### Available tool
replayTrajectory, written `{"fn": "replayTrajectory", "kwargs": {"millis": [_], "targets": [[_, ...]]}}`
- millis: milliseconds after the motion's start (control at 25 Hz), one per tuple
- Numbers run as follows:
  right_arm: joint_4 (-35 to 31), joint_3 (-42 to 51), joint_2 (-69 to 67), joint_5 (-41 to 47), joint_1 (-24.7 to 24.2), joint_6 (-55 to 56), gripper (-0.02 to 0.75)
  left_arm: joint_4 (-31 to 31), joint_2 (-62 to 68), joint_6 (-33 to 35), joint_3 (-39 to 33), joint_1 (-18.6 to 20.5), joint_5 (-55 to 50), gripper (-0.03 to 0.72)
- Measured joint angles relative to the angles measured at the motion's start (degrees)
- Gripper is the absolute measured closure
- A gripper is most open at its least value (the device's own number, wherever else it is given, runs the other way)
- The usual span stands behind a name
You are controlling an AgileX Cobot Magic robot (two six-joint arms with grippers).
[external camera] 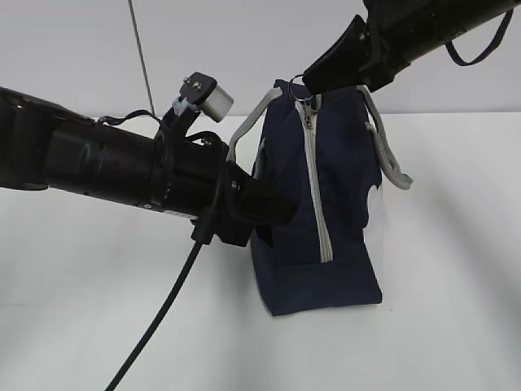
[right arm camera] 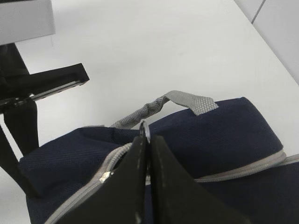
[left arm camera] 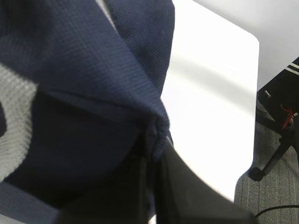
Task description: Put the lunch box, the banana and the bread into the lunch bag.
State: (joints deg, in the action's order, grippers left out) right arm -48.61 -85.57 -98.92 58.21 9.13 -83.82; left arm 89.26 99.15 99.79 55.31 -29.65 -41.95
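The navy-blue lunch bag (external camera: 326, 220) stands upright on the white table with its grey zipper (external camera: 319, 187) shut. My right gripper (right arm camera: 148, 140) is shut on the metal ring pull (external camera: 301, 86) at the bag's top; the ring (right arm camera: 145, 129) shows between the fingers. My left gripper (left arm camera: 152, 154) is shut on a pinched fold of the bag's navy fabric (left arm camera: 117, 84) at its left side. The bag also fills the lower part of the right wrist view (right arm camera: 224, 140). The lunch box, the banana and the bread are out of view.
A grey webbing handle (external camera: 391, 155) hangs off the bag's right side, another (external camera: 244, 130) off the left. The table edge (left arm camera: 254, 116) shows in the left wrist view, with floor and a dark stand (left arm camera: 280, 135) beyond it.
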Motion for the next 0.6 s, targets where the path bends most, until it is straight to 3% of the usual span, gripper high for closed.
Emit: {"fn": "replayTrajectory", "kwargs": {"millis": [600], "targets": [[3.7,-6.6,-0.4,1.0,-0.4,2.6,0.754,-1.6,0.0,-1.3,0.1,0.0,-1.6,0.685]]}}
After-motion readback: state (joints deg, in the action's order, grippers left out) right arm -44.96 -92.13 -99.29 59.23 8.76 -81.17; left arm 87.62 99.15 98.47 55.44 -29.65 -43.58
